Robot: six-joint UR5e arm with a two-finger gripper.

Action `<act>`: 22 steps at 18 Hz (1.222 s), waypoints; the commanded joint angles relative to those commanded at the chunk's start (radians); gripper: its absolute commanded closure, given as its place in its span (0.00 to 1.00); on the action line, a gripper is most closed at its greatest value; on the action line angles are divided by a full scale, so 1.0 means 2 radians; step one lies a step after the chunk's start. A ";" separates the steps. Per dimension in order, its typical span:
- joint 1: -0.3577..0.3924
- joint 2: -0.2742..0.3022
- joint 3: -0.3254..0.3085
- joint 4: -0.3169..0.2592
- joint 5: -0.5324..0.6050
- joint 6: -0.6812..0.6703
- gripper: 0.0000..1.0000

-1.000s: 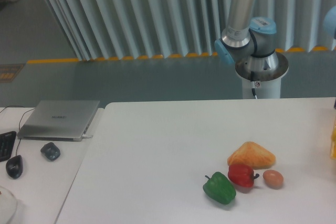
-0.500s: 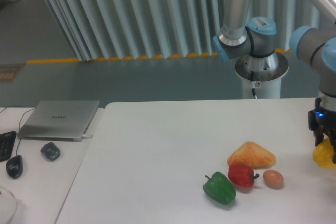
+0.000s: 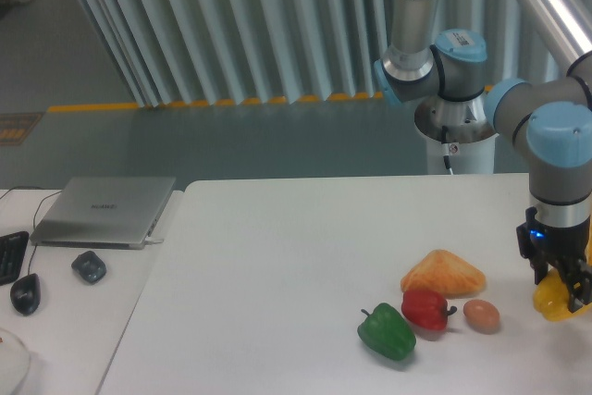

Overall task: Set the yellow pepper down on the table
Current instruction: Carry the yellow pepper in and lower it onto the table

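The yellow pepper (image 3: 551, 301) is glossy bright yellow and sits between my gripper's fingers at the right side of the white table (image 3: 277, 256). My gripper (image 3: 560, 291) points down and is shut on the pepper, holding it well above the tabletop. The fingers hide part of the pepper.
To the left of the gripper lie a small tan egg-like ball (image 3: 481, 315), a red pepper (image 3: 425, 309), a green pepper (image 3: 387, 331) and an orange-yellow wedge (image 3: 443, 274). A narrower desk at the left holds a laptop (image 3: 104, 211), two mice and a keyboard edge. The robot base (image 3: 460, 127) stands behind the table.
The arm has swung in from the right edge, carrying the yellow pepper leftward and lower, toward the group of objects.
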 joint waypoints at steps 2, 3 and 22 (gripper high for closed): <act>-0.001 -0.005 -0.002 0.000 0.001 -0.001 0.43; -0.001 -0.008 -0.002 0.000 0.001 -0.002 0.43; -0.004 -0.013 0.004 0.005 -0.001 0.000 0.00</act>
